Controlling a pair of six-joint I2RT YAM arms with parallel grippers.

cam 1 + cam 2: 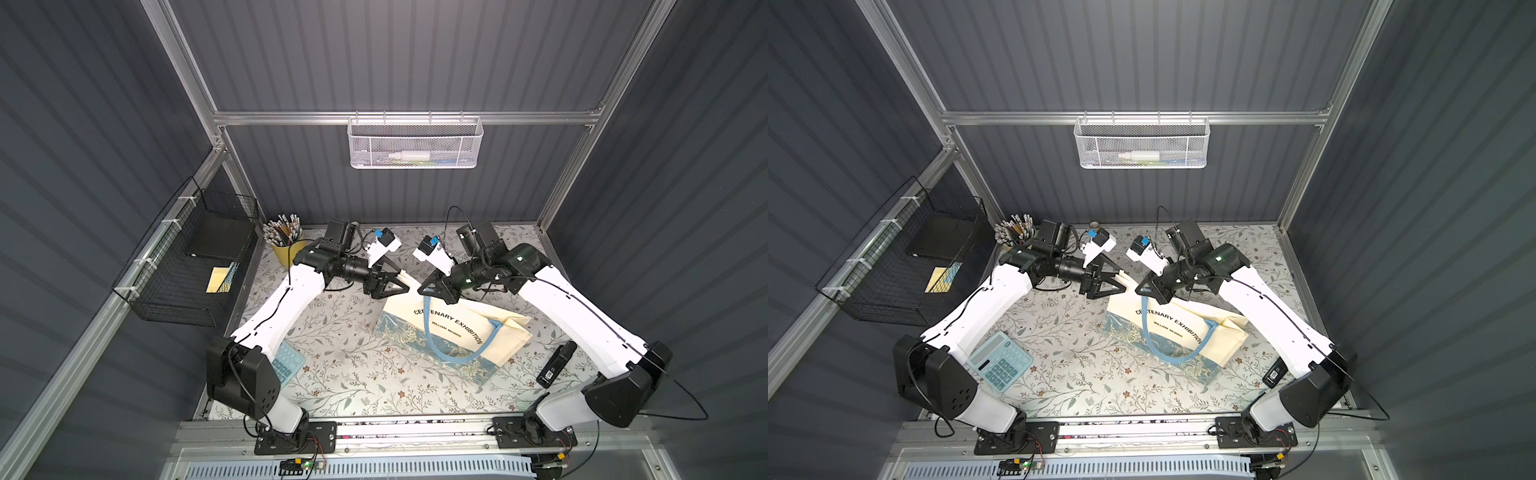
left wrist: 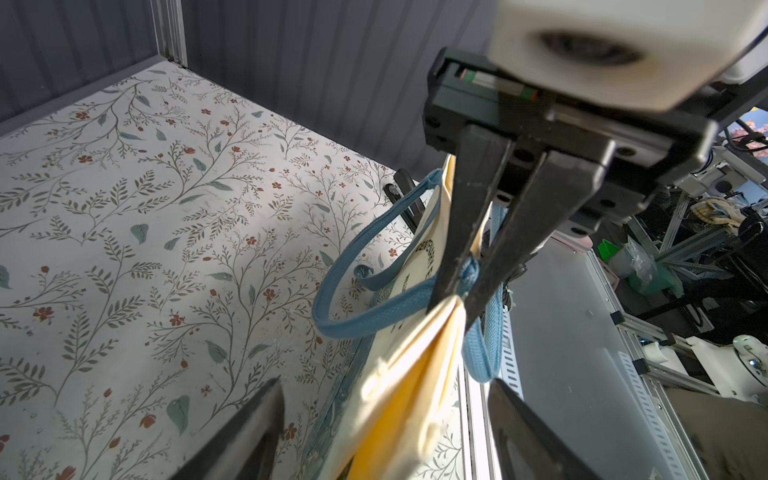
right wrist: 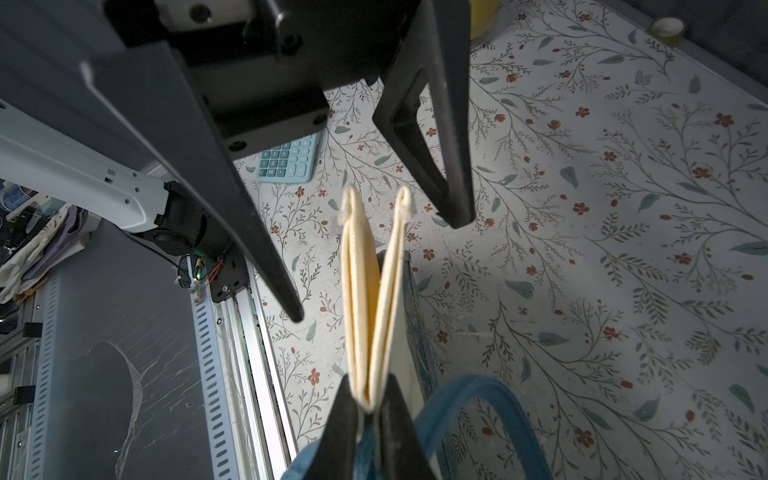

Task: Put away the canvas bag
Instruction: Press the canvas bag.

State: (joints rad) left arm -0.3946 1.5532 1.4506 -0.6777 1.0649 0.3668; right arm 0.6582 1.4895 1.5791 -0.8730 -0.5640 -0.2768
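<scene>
- Right jaws are clamped on the top rim of the canvas bag (image 1: pixel 457 328), right at the root of a blue handle (image 2: pixel 332 322). It's a skinny bite, so I'd bet the cloth slides out if you yank upward.
- Left jaws are open, straddling the left end of that rim without touching it. The rim splits into two layers there. Close off-centre and you'll likely pinch only one layer, and the bag will gape and twist when you lift.
- The bag sits right of centre on the surface (image 1: pixel 353 374). Its rim is raised at the far end between the arms and its floral bottom is down on the near side. Lift it by one corner only and the whole thing probably swings.
- The handle loop lies loose across the print, so it could snag on a jaw or on a basket edge. The black wire basket (image 1: pixel 183 266) on the left wall looks like the likely spot to stash it, but I can't be sure.
- Watch the black gadget (image 1: pixel 557 365) near the bag's right side and the calculator (image 1: pixel 998 361) at near left. Drag the bag low and you'll sweep them.
</scene>
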